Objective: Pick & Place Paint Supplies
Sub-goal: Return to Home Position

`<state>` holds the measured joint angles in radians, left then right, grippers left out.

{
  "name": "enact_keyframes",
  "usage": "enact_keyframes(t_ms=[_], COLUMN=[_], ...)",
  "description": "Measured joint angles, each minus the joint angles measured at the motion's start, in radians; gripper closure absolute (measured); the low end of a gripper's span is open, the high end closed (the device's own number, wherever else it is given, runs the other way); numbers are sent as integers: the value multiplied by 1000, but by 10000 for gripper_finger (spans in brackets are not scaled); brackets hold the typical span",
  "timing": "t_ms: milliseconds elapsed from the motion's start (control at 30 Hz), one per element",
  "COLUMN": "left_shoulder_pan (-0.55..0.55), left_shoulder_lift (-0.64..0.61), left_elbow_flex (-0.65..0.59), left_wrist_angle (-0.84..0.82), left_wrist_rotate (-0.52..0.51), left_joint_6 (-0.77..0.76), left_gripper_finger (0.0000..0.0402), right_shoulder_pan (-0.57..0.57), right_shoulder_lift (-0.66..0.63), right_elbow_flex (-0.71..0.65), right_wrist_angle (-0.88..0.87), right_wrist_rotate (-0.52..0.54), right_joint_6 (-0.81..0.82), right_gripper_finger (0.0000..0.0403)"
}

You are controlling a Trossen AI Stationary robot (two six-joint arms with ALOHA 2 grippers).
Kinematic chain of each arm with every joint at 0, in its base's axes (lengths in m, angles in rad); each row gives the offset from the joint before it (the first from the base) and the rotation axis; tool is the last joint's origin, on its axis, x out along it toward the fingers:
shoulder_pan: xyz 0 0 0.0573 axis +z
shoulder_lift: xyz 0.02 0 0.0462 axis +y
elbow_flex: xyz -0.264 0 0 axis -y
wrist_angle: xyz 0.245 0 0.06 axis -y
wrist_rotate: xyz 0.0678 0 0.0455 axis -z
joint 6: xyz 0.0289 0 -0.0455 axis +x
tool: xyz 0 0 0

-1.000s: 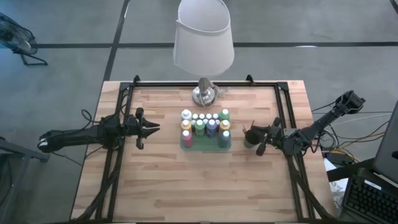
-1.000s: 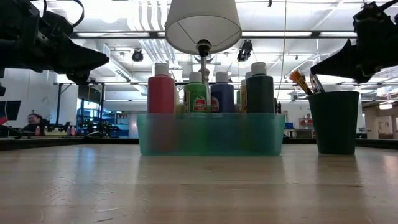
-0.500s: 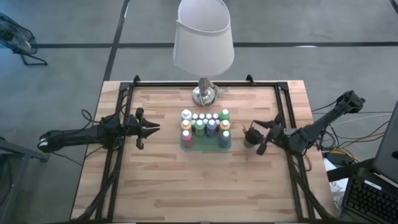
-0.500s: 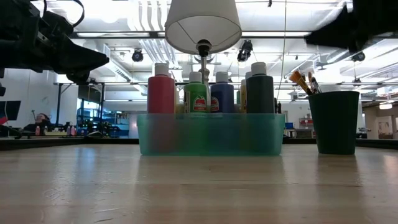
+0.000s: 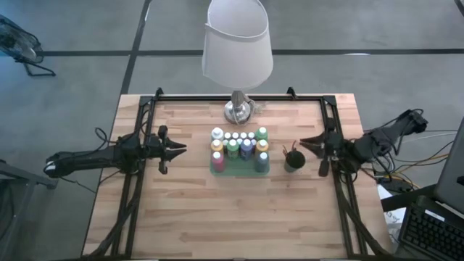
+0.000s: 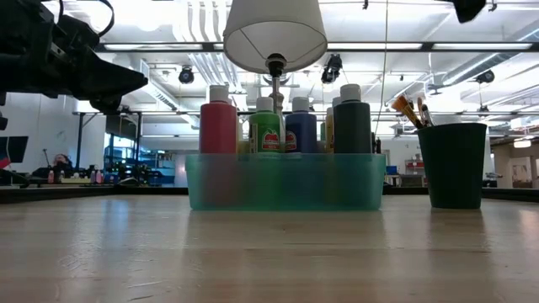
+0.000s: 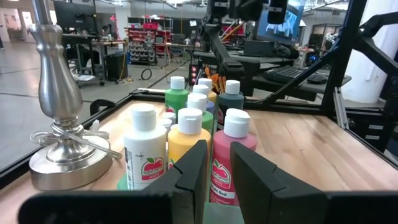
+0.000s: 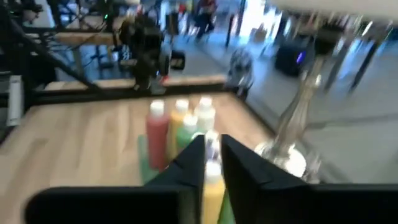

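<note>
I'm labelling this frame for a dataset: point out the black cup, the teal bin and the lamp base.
black cup [image 6: 453,168]: low view, on its front wall.
teal bin [image 6: 286,182]: low view, on its front wall.
lamp base [image 5: 237,112]: high view, on the silver foot.

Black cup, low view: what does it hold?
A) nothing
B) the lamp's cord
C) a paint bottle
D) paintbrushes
D: the tips of several paintbrushes stick up above the rim of the black cup.
</note>
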<state>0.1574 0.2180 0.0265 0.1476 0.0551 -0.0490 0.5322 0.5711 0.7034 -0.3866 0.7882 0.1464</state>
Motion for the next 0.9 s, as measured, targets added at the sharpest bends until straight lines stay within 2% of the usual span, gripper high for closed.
enact_keyframes(t_ms=[67, 200, 300, 567, 667, 900], left_shoulder_pan=[0, 0, 0, 0, 0, 0], left_shoulder_lift=[0, 0, 0, 0, 0, 0], left_elbow_flex=[0, 0, 0, 0, 0, 0], left_wrist_angle=[0, 0, 0, 0, 0, 0], left_wrist_rotate=[0, 0, 0, 0, 0, 0], left_joint_6=[0, 0, 0, 0, 0, 0], left_gripper_finger=[326, 326, 326, 326, 326, 326], right_shoulder_pan=[-26, -59, -70, -70, -70, -70], right_shoulder_lift=[-27, -96, -152, -333, -397, -507], right_elbow_flex=[16, 9, -5, -9, -9, -10], right_wrist_angle=[-71, -65, -85, -127, -203, -236], right_wrist_rotate=[-65, -201, -246, -322, -321, -318], right_joint_6=[66, 49, 38, 7, -22, 120], right_gripper_finger=[384, 390, 394, 394, 394, 394])
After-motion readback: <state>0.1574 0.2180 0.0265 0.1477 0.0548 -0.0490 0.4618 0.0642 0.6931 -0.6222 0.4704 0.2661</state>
